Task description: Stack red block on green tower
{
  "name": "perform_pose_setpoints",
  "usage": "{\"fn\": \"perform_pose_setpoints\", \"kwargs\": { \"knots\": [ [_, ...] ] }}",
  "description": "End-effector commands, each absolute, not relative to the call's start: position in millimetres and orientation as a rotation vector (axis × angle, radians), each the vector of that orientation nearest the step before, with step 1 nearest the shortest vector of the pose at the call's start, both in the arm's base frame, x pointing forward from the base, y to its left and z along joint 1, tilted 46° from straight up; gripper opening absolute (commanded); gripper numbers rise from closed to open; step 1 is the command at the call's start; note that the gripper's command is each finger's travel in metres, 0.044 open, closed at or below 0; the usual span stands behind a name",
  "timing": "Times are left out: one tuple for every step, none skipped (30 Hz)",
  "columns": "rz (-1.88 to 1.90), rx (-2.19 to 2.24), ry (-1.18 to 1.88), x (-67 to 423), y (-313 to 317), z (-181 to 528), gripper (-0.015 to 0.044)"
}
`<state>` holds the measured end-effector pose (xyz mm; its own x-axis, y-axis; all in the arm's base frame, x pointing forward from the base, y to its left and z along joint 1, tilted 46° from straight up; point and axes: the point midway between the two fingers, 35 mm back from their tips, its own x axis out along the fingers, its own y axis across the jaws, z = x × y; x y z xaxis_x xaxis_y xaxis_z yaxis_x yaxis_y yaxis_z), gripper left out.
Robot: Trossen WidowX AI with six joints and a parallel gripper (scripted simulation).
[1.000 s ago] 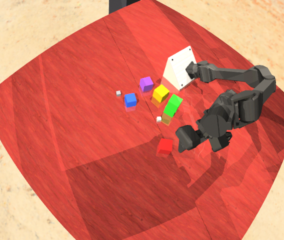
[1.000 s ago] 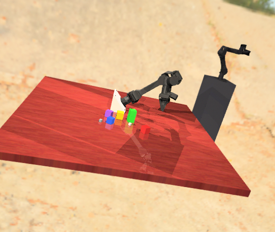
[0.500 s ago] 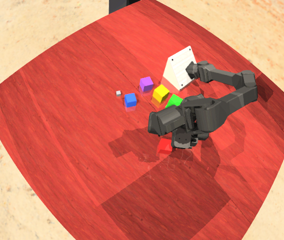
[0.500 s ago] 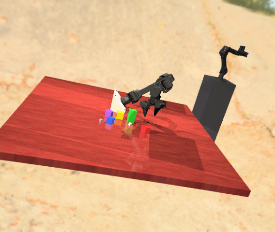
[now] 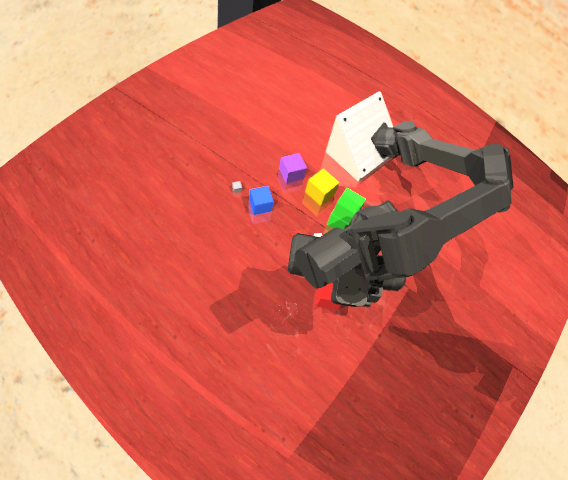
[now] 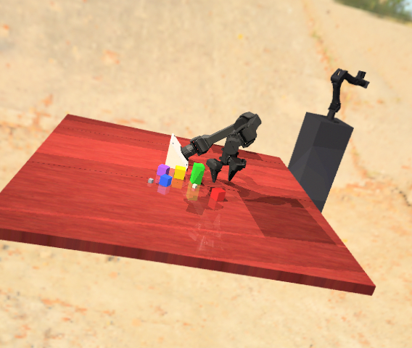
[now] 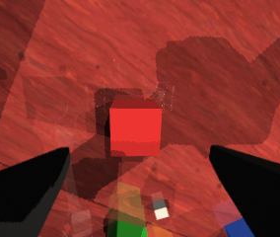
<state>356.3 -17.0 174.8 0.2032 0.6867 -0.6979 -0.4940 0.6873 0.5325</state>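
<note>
The red block sits on the table, mostly hidden by the arm in the top view. The green tower stands upright on the table. My gripper is open and empty, with its fingers pointing down above the table. In the wrist view the red block lies ahead of the fingertips, between their lines and a little left of centre. The fingertips are hidden behind the arm in the top view.
A yellow block, a purple block and a blue block stand beyond the tower. A small white cube is close to the tower. A small grey cube lies beside the blue block.
</note>
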Motion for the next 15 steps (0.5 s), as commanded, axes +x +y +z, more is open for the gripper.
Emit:
{"fn": "perform_pose_setpoints", "kwargs": {
  "knots": [
    [0.840,0.218,1.092,358.0,0.2,159.8,0.0440],
    [0.841,0.218,1.092,358.4,0.6,159.0,0.0440],
    [0.841,0.218,1.092,358.6,0.5,158.9,0.0440],
    [0.841,0.218,1.092,358.7,0.4,158.8,0.0440],
    [0.841,0.218,1.092,358.8,0.3,158.8,0.0440],
    [0.841,0.218,1.092,358.8,0.3,158.8,0.0440],
    [0.841,0.218,1.092,358.9,0.5,158.6,0.0440],
    [0.841,0.218,1.092,359.1,0.8,158.2,0.0440],
    [0.841,0.218,1.092,359.3,1.4,157.6,0.0440],
    [0.840,0.218,1.092,359.6,2.1,156.9,0.0440],
    [0.840,0.218,1.092,359.9,2.9,156.0,0.0440],
    [0.840,0.218,1.092,360.3,4.0,154.8,0.0440],
    [0.840,0.218,1.092,360.8,5.1,153.7,0.0440],
    [0.840,0.217,1.092,361.2,6.2,152.5,0.0440],
    [0.840,0.217,1.092,361.6,7.3,151.4,0.0440]
  ]
}}
